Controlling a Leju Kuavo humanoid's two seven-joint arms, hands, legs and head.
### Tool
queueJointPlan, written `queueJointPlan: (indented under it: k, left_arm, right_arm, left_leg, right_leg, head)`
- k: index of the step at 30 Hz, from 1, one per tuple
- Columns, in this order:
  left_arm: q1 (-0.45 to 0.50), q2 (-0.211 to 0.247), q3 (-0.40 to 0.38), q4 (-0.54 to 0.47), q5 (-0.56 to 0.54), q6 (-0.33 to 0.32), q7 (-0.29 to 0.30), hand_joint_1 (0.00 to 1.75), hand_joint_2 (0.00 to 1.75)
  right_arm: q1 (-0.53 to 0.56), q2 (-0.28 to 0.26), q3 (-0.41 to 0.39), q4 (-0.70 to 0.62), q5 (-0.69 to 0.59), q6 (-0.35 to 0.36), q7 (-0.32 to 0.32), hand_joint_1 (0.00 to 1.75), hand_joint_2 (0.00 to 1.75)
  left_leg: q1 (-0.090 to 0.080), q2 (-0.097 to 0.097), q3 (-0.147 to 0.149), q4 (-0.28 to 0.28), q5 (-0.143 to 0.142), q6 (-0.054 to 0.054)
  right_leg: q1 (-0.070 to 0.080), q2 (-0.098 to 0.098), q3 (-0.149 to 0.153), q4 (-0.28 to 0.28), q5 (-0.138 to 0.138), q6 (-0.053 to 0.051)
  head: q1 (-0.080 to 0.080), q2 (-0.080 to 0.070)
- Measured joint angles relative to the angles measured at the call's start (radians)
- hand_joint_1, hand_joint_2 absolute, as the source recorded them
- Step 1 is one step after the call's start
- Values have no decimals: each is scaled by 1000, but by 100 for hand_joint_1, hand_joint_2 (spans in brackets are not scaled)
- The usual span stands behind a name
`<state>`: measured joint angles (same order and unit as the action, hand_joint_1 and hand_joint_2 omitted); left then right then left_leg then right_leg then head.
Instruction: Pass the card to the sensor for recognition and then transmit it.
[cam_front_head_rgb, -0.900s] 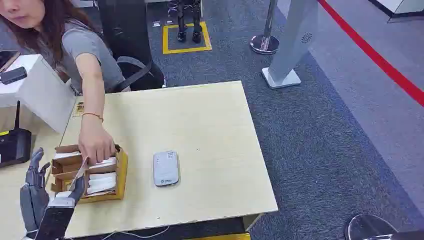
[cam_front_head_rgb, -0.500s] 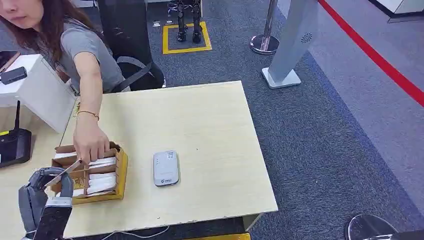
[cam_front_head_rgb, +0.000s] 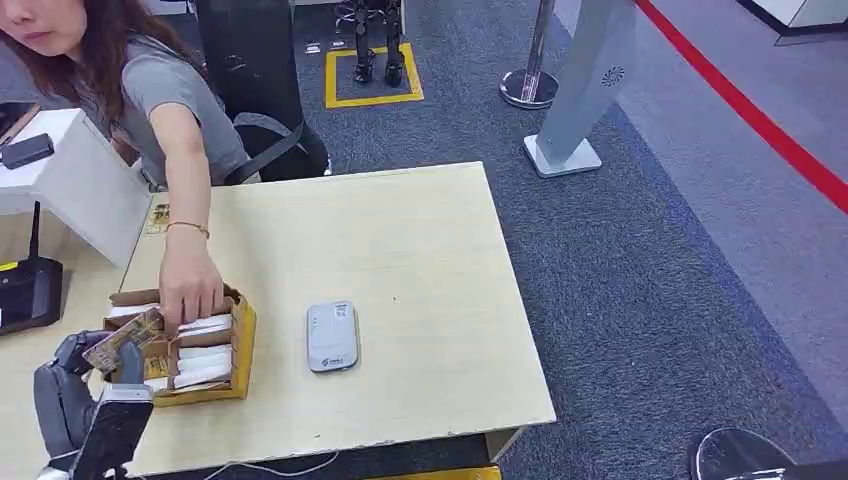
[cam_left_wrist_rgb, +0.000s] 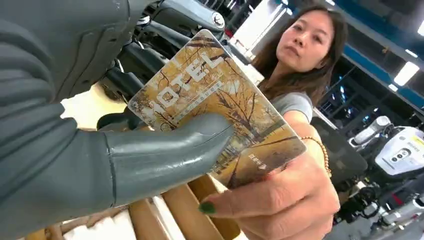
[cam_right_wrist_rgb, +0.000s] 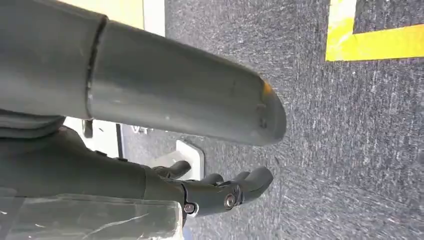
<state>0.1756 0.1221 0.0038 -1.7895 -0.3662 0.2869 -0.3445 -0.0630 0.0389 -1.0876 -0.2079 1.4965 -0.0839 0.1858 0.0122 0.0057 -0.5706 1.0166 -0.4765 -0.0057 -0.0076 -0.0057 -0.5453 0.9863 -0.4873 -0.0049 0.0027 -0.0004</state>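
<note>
1. Fingers and thumb of the left hand (cam_front_head_rgb: 75, 385) clamp the card (cam_front_head_rgb: 122, 338); the left wrist view shows the thick grey thumb (cam_left_wrist_rgb: 165, 150) pressed across the card's (cam_left_wrist_rgb: 215, 107) printed face, where "HOTEL" reads over an autumn-tree picture, with darker fingers behind it.
2. Table (cam_front_head_rgb: 420, 300): pale wood, spread across the middle of the head view, grey carpet beyond its edge at 3 o'clock.
3. Person (cam_front_head_rgb: 150, 90): seated at 11 o'clock of the table, one arm reaching down to the box.
4. Box (cam_front_head_rgb: 240, 345): brown cardboard, divided into compartments holding white cards, at 8 o'clock on the table, just beside the left hand.
5. Person's hand (cam_front_head_rgb: 190, 290): held above the box; in the left wrist view the person's hand (cam_left_wrist_rgb: 280, 200) also touches the card's far lower corner.
6. Sensor (cam_front_head_rgb: 332, 336): a flat grey device lying at 3 o'clock of the box, apart from it.
7. Right hand (cam_right_wrist_rgb: 220, 192): fingers slightly curled and apart, holding nothing, above grey carpet.
</note>
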Motion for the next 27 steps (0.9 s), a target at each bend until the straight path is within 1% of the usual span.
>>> queueJointPlan:
  k: [5,10,16,19,21,25,27]
  left_arm:
    - [-37,-1,0,24,-65,27,16,175,175]
    - [-70,-1,0,55,-92,39,27,175,175]
    - [-107,-2,-8,97,-147,71,38,175,175]
    - [-137,-2,-16,134,-215,109,59,175,175]
    - [-167,0,-27,169,-283,143,77,175,175]
    - [-226,1,-60,238,-406,190,102,175,175]
    - [-249,3,-83,270,-489,224,115,175,175]
  right_arm:
    - [-2,0,8,0,2,0,-10,0,0]
    - [-5,0,13,0,3,1,-11,0,0]
    - [-7,0,24,0,12,5,-10,0,0]
    - [-7,0,27,0,21,8,-10,0,0]
    - [-8,0,34,0,25,12,-10,0,0]
    - [-12,0,51,0,34,18,-15,0,0]
    - [-14,0,56,0,39,18,-18,0,0]
  left_leg:
    - [0,0,0,0,0,0]
    - [0,0,0,0,0,0]
    - [0,0,0,0,0,0]
    - [0,0,0,0,0,0]
    - [0,0,0,0,0,0]
    - [0,0,0,0,1,1]
    - [0,0,0,1,1,1]
  right_leg:
    - [0,0,0,0,0,0]
    - [0,0,0,0,0,0]
    - [0,0,0,0,0,0]
    - [0,0,0,0,0,0]
    - [0,0,0,0,0,0]
    - [0,0,0,0,1,0]
    - [0,0,0,0,1,0]
  head:
    - [0,0]
    - [0,0]
    - [0,0]
    - [0,0]
    - [0,0]
    - [0,0]
    - [0,0]
